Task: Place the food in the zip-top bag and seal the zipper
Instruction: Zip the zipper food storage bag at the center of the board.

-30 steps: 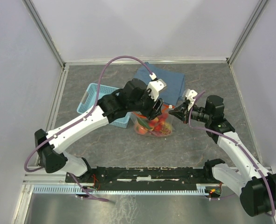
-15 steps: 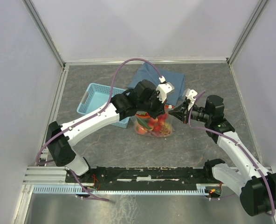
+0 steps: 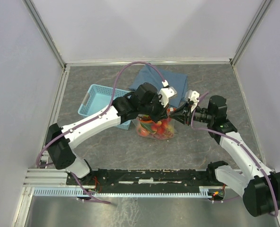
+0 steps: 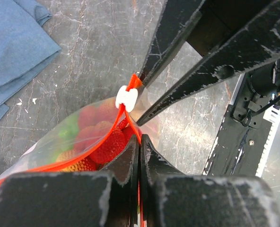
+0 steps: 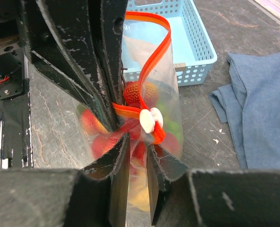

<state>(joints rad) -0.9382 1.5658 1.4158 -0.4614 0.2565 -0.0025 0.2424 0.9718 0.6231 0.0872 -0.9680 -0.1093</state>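
Note:
The zip-top bag (image 3: 155,128) stands between both arms, holding the food: strawberries (image 4: 109,146), a green piece and yellow fruit. Its red-orange zipper (image 5: 154,61) gapes at the far end, and the white slider (image 5: 149,119) sits at the end nearest my right gripper. My left gripper (image 4: 139,139) is shut on the zipper strip just behind the slider (image 4: 126,97). My right gripper (image 5: 139,142) is open a little, its tips astride the clear plastic just below the slider. In the top view the left gripper (image 3: 164,109) and right gripper (image 3: 174,115) almost meet above the bag.
A light blue basket (image 3: 100,101) stands left of the bag, close behind the left forearm. A folded blue cloth (image 3: 154,78) lies behind the bag. The black base rail (image 3: 149,177) runs along the near edge.
The left gripper moved right to the bag's mouth and shut on the zipper strip. The right gripper's jaws have parted from shut to a small gap.

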